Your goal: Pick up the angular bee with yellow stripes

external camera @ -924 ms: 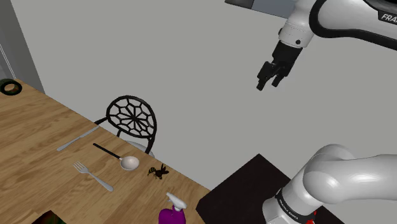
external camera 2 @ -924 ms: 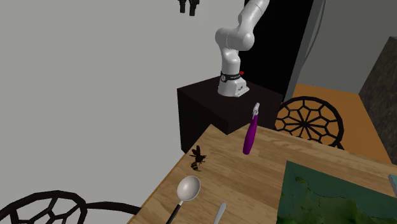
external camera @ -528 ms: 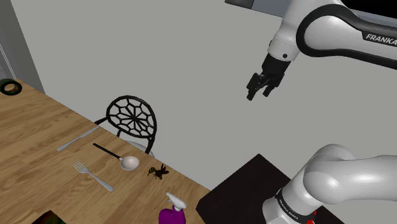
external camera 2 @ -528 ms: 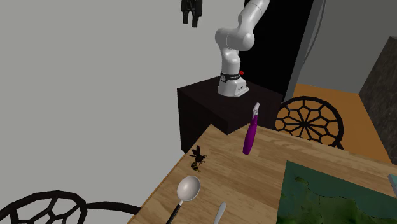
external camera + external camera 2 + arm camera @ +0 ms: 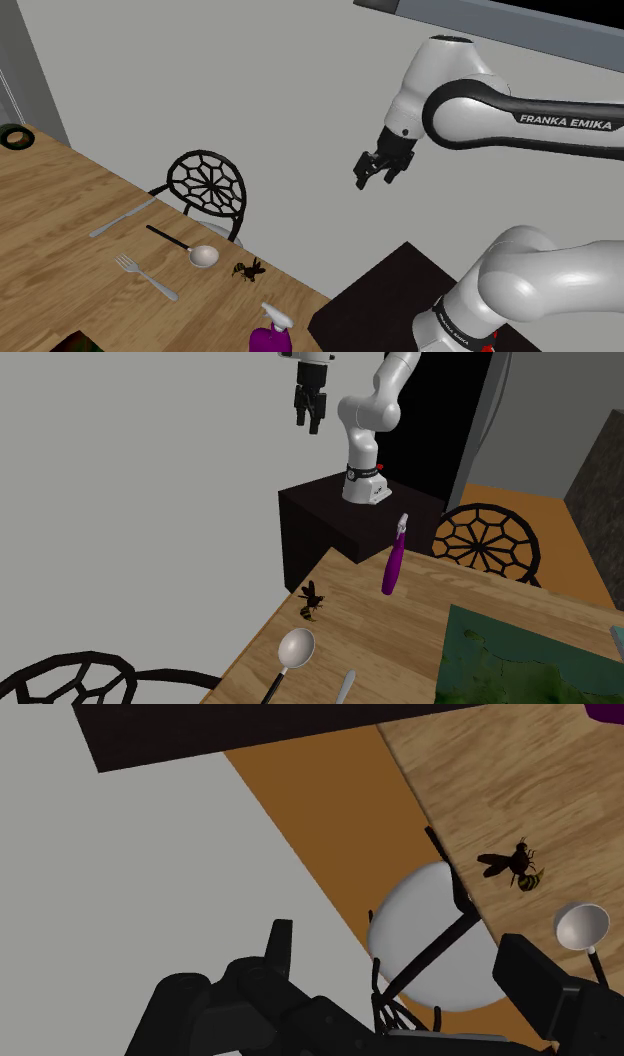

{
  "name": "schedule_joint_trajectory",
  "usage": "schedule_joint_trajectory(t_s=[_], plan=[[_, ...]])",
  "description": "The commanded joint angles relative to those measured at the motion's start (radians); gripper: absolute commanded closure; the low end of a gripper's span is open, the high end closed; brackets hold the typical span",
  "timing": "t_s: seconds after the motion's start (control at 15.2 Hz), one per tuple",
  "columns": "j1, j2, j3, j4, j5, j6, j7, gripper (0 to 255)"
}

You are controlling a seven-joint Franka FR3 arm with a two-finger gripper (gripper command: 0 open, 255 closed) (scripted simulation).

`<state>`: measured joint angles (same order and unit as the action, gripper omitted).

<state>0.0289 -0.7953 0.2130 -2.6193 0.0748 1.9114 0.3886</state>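
My gripper (image 5: 368, 182) hangs high in the air with its two black fingers spread apart, released, clasping nothing. The bee (image 5: 249, 270) is well below me and well apart from my fingertips. It sits on the wooden table (image 5: 60, 230), close to the table's edge. Along my hand, the bee (image 5: 515, 867) shows dark, with a yellow-striped tail end, out beyond one finger (image 5: 535, 989) rather than between the two. Straight past the gap between my fingers is the pale round seat of a black wire-backed chair (image 5: 430, 939), pushed up to the table. A spoon (image 5: 582, 926) lies just beside the bee, its bowl towards it. A purple spray bottle (image 5: 394, 564) stands upright on the table, near the bee. My stand (image 5: 340, 522), a dark box, is below my gripper, next to the table's corner.
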Motion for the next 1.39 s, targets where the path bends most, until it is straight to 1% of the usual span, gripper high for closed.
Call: schedule_joint_trajectory(t_s=[0.0,0.26,0.53,0.73,0.86,0.99,1.12,1.19,1.25,1.32], plan=[[0.006,0.034,0.036,-0.033,0.022,0.074,0.045,0],[0.015,0.124,0.113,-0.081,0.061,0.224,0.135,0],[0.009,0.250,0.198,-0.101,0.080,0.383,0.233,0],[-0.012,0.366,0.269,-0.097,0.070,0.503,0.319,0],[-0.037,0.451,0.320,-0.086,0.042,0.581,0.388,0],[-0.075,0.544,0.375,-0.067,-0.013,0.655,0.473,0],[-0.124,0.644,0.433,-0.040,-0.108,0.722,0.584,0],[-0.151,0.698,0.459,-0.023,-0.177,0.751,0.655,0],[-0.177,0.755,0.481,-0.004,-0.262,0.775,0.736,0],[-0.192,0.815,0.491,0.020,-0.361,0.792,0.827,0]])
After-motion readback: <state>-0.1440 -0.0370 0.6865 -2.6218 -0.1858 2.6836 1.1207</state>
